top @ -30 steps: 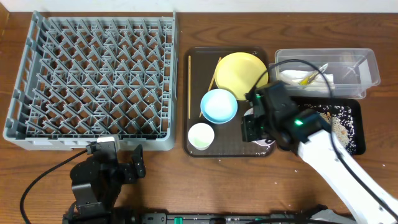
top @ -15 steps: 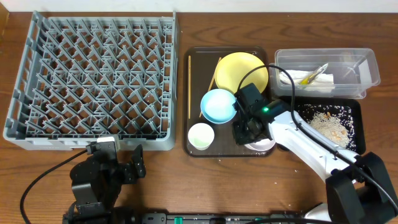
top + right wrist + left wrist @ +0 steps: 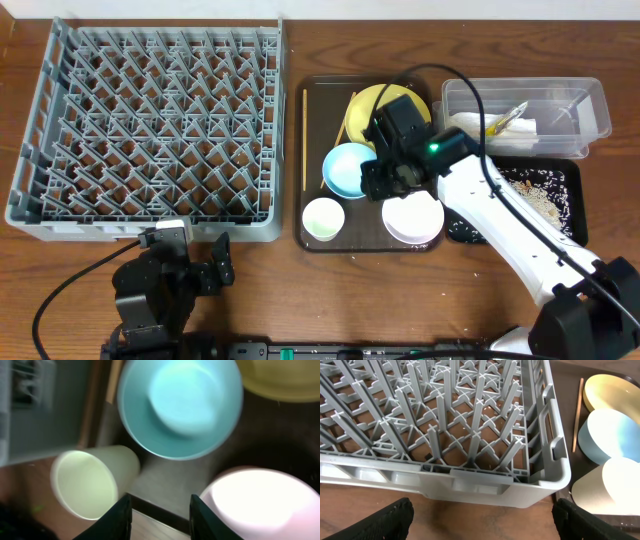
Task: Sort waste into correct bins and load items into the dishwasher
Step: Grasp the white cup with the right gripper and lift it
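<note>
My right gripper is open and empty, low over the dark brown tray between the light blue bowl and the white bowl. In the right wrist view its fingers frame the tray's front edge, with the blue bowl, white cup, white bowl and yellow plate around them. The white cup stands front left. The arm partly hides the yellow plate. A chopstick lies along the tray's left side. My left gripper is open in front of the grey dish rack.
The clear tub at back right holds the white napkin and the sachet. The black tray holds rice scraps. The brown serving tray sits between rack and bins. The left wrist view shows the rack wall close ahead.
My right gripper has moved back and left off the white bowl, which now shows fully on the brown tray. The left arm has not moved.
</note>
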{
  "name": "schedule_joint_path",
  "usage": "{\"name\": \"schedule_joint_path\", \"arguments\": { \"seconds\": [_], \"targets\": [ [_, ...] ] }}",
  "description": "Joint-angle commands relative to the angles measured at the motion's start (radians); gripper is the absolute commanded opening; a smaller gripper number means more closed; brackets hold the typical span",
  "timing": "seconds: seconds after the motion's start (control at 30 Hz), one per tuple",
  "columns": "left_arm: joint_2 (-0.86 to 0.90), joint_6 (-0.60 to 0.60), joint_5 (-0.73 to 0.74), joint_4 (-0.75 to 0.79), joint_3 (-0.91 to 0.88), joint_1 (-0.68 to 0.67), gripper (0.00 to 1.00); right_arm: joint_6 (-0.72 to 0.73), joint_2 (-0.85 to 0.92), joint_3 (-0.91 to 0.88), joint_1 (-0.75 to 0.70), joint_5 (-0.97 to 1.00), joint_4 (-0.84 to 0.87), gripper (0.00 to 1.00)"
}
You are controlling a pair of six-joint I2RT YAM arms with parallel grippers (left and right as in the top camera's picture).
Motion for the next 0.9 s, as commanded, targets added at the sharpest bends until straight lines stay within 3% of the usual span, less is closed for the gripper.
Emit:
{"name": "schedule_joint_path", "arguments": {
  "seconds": [0.0, 0.33, 0.7, 0.87],
  "targets": [
    [-0.002, -0.014, 0.013, 0.000, 0.014, 0.002, 0.91, 0.039, 0.006, 0.024, 0.038, -0.038, -0.008, 0.38],
    [-0.002, -0.014, 0.013, 0.000, 0.014, 0.002, 0.90, 0.132, 0.145, 0.024, 0.172, -0.027, -0.003, 0.39],
    [-0.002, -0.015, 0.013, 0.000, 0.014, 0.002, 0.91, 0.131, 0.245, 0.024, 0.200, -0.003, -0.015, 0.03],
    [-0.002, -0.014, 0.013, 0.000, 0.014, 0.002, 0.90, 0.130, 0.245, 0.024, 0.200, 0.019, -0.015, 0.01]
  ]
}}
